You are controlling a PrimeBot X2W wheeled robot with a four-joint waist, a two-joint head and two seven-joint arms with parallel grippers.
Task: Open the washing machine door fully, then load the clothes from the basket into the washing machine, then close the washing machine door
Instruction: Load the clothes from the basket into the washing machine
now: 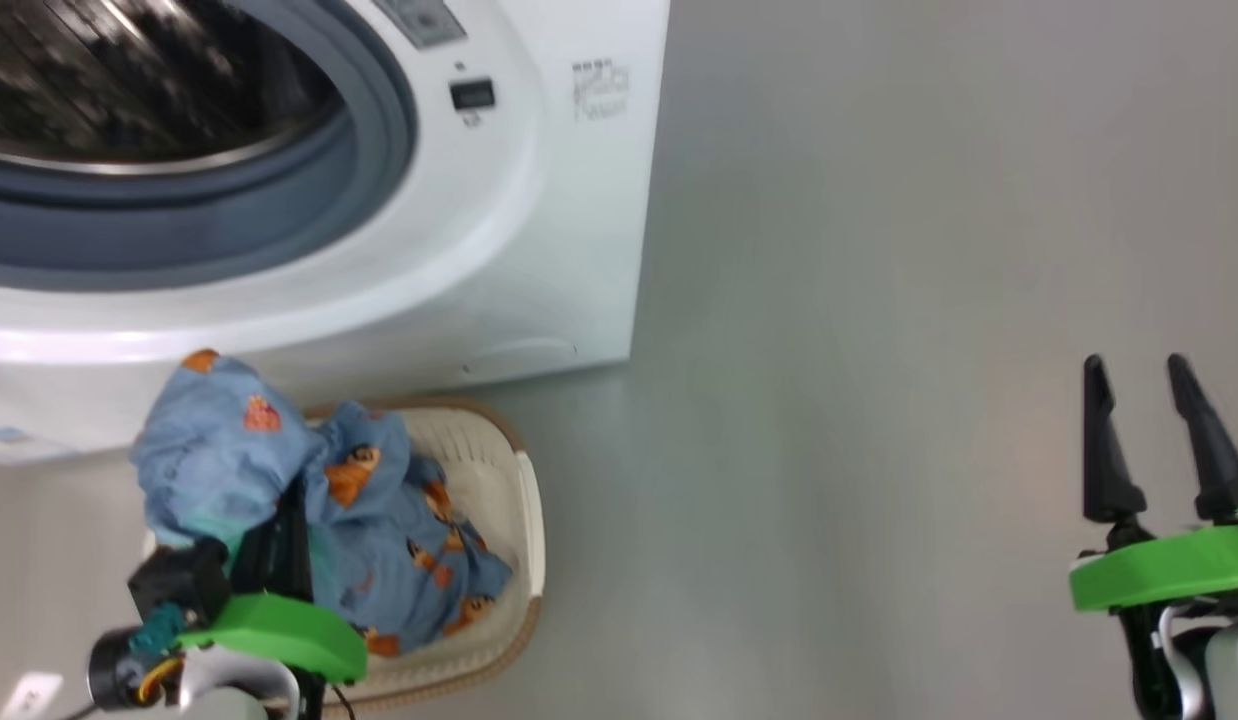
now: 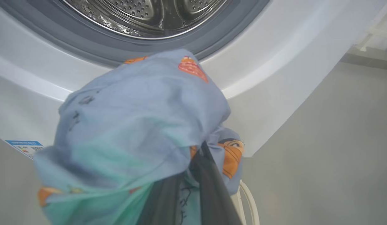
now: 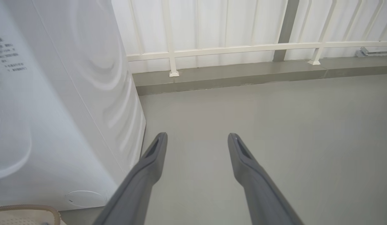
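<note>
one tool loaded, one idle

my left tool (image 1: 284,530) is clamped on the light blue, orange-printed fabric bundle (image 1: 219,450), raised in front of the big white washing machine (image 1: 539,230), its tail trailing into the cream perforated plastic basket (image 1: 499,470). my right tool (image 1: 1154,400) gapes empty over the grey floor (image 1: 879,400).

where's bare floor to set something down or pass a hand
Free: the floor bordered by the washing machine, the basket and the open right gripper, back to the railing. Crowded: the gap between machine front and basket, where the left gripper holds the clothes.
</note>
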